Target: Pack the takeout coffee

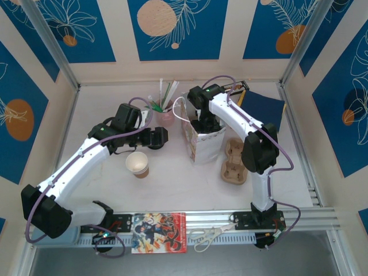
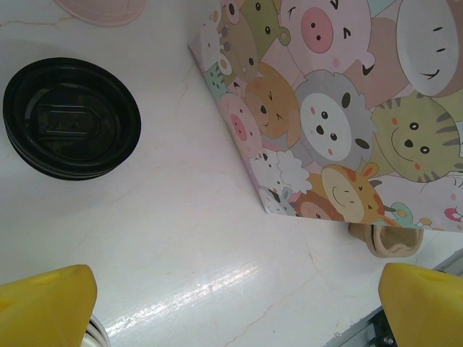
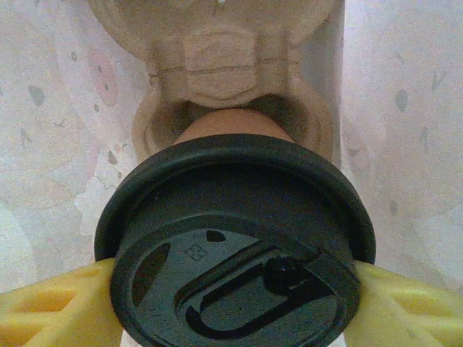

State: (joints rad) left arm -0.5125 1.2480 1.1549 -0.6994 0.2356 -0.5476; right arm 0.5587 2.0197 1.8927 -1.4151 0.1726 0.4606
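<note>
Right gripper clamped on lidded coffee cup just under its black lid, down inside cartoon-animal bag mid-table, over a pulp carrier well. Keep cup upright, press straight into well, then let go. Left gripper spread wide, empty. Open paper cup stands left of bag. No readable writing.

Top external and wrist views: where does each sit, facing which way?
Top external: above, behind the bases, looking down on the table; both arms show.
Left wrist: low over the table, facing black lid and bag; open left claw shows.
Right wrist: looks down into the bag at a lidded cup in the right claw.
Shared: bag's outside, in top external and left wrist.
</note>
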